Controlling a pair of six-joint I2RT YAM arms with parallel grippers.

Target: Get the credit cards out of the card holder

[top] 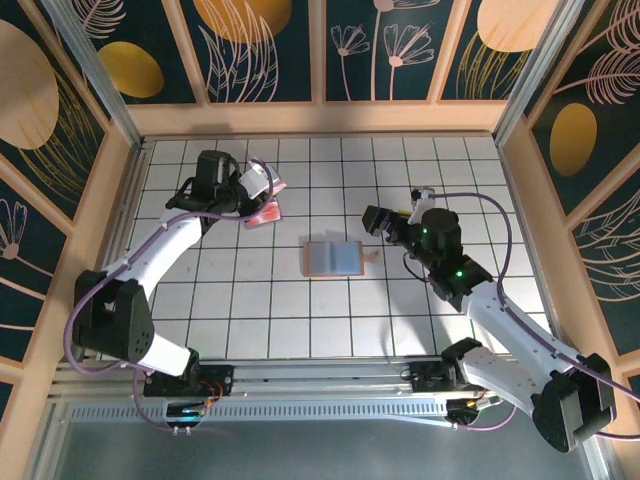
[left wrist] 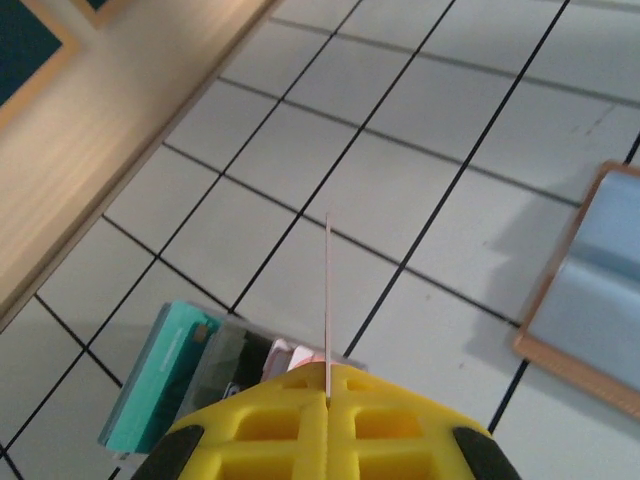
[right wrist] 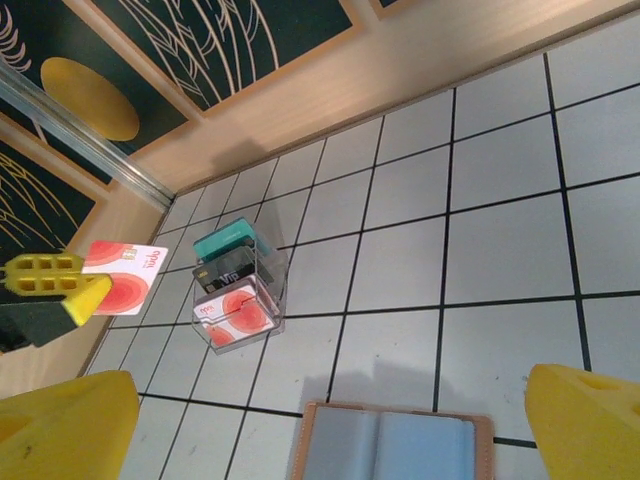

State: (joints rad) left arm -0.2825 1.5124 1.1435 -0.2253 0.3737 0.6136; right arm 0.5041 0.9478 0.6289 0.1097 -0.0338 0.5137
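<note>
Currently held card: a white credit card (right wrist: 125, 278) with red circles is clamped between the closed fingers of the left gripper (left wrist: 327, 385); it is seen edge-on in the left wrist view.
Left gripper position: held high over the table (top: 250, 320), left of centre, above a clear box (right wrist: 272, 290).
Clear box contents: a teal card (right wrist: 225, 240), a dark card (right wrist: 222, 272) and a red-and-white card (right wrist: 235, 310) are lodged in it.
Card holder: the card holder (top: 333, 258) is laid open near the table centre, grey-blue inside facing up, well apart from the clear box.
Right gripper: the right gripper (top: 380, 222) is positioned near the right edge of the card holder; its jaws are spread wide and nothing is gripped.
Right fingers: the yellow fingers (right wrist: 70, 425) are seen on either side of the open card holder in the right wrist view.
</note>
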